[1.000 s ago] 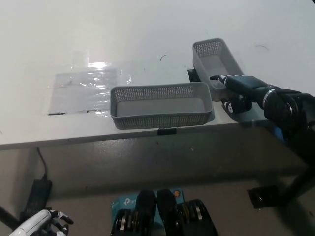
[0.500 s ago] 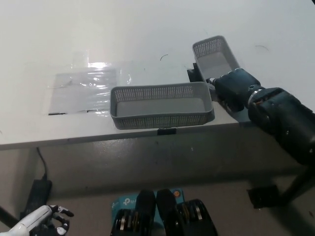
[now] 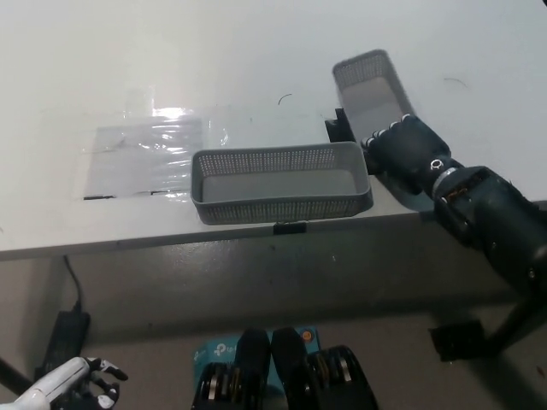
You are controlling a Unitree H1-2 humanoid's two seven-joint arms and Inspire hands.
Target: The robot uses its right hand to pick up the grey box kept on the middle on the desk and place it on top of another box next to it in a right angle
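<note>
Black right hand [image 3: 402, 147] lies curled over the near end of the smaller grey perforated plastic box [image 3: 369, 85] by the table's [image 3: 256, 51] front edge, seemingly gripping it for lifting onto the longer grey perforated box [image 3: 280, 182].

Worktop [image 3: 128, 51] looked smooth, matt white | clear film [image 3: 145, 154] on it shone glossy, crinkled | both grey boxes [image 3: 278, 181] [image 3: 369, 90] were perforated matt plastic | my right hand [image 3: 402, 147] was matt black
</note>
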